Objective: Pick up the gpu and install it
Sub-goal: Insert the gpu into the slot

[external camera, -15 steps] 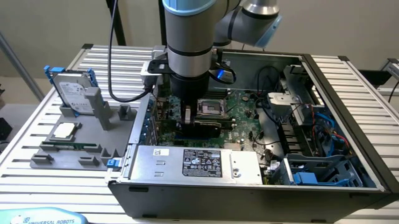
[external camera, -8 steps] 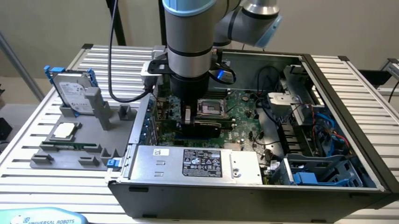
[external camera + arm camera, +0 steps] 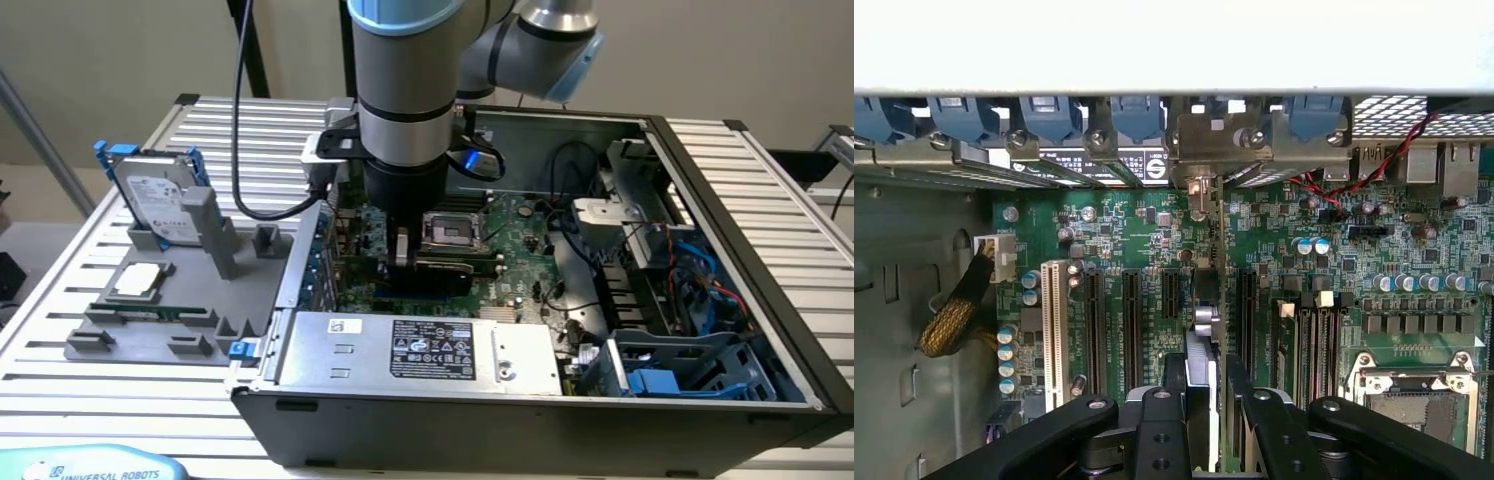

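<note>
The gripper (image 3: pixel 407 262) is lowered inside the open computer case (image 3: pixel 727 190), over the motherboard (image 3: pixel 514 235). In the wrist view the gpu (image 3: pixel 1220 300) is seen edge-on, clamped between the black fingers (image 3: pixel 1159 425) and standing upright over the row of expansion slots (image 3: pixel 1129 320). Its silver bracket (image 3: pixel 1199 190) sits at the rear wall of the case, near the blue slot clips (image 3: pixel 1049 115). Whether the card's lower edge is already seated in a slot cannot be made out from this angle. To the exterior view's left of the case, a grey fixture (image 3: pixel 174 300) is set on the slatted table (image 3: pixel 54 300), with a hard drive (image 3: pixel 154 205) in a blue frame held upright at its back.
</note>
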Controlling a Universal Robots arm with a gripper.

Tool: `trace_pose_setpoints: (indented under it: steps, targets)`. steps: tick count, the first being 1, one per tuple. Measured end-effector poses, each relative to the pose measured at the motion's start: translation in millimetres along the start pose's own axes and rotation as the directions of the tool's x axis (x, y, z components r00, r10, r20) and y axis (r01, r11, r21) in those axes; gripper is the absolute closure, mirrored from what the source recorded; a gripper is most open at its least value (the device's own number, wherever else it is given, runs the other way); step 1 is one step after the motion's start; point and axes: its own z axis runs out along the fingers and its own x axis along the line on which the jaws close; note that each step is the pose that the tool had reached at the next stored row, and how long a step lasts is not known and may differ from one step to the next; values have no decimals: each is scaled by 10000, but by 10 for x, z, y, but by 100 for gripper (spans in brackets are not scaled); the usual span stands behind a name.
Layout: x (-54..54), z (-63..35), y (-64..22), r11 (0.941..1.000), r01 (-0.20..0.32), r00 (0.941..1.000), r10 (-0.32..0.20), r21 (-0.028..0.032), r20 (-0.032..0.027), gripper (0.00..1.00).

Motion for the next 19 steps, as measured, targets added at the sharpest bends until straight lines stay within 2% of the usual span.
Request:
trace_pose_setpoints:
  steps: [19]
  targets:
    - [-13,33,1,10000,-1,10000,1,2,3,73]
